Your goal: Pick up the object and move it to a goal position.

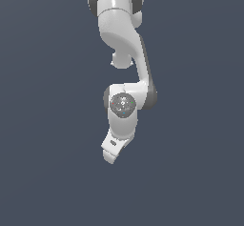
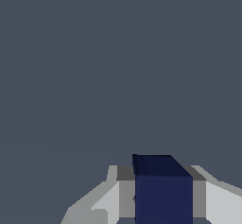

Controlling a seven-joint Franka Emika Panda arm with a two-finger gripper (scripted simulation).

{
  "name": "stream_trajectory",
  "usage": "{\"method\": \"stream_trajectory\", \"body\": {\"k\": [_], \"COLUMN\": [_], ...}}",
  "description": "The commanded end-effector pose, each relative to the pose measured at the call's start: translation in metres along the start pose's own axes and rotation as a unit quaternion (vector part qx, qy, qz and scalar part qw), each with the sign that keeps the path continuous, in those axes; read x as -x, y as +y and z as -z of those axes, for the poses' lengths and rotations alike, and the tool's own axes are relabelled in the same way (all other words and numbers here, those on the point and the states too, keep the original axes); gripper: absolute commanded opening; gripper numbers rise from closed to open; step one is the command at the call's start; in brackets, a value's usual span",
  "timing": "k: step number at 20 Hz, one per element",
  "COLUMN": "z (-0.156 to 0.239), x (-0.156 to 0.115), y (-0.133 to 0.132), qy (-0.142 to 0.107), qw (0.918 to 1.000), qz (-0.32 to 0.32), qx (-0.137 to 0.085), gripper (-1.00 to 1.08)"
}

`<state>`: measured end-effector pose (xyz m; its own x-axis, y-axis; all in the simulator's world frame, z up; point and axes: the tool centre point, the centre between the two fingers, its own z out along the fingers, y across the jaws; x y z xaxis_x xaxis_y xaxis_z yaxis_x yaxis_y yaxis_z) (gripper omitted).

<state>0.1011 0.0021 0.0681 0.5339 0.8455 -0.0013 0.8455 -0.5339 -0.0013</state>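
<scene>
In the wrist view, the dark navy-blue cube sits between the gripper fingers, with a grey pad pressed against each side face, so the hand is closed on the cube. In the exterior view, the white arm hangs down from the top centre of the frame, and the gripper angles toward the lower left; the cube cannot be made out there against the plain slate-grey background.

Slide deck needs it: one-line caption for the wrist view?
Wrist view: dark navy cube sits between the gripper fingers against a plain grey background.
</scene>
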Motion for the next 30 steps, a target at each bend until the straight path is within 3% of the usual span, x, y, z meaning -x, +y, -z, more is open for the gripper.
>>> {"method": "stream_trajectory", "body": {"k": [1,17,30], "z": [0.024,0.187,0.226], "x": [-0.003,-0.023,-0.030], "y": [0.000,0.001,0.005], "qy": [0.000,0.001,0.001], "qw": [1.0000,1.0000,1.0000], "qz": [0.000,0.000,0.000], "qx": [0.001,0.000,0.000], "gripper": [-1.00,-1.00,-1.00]}}
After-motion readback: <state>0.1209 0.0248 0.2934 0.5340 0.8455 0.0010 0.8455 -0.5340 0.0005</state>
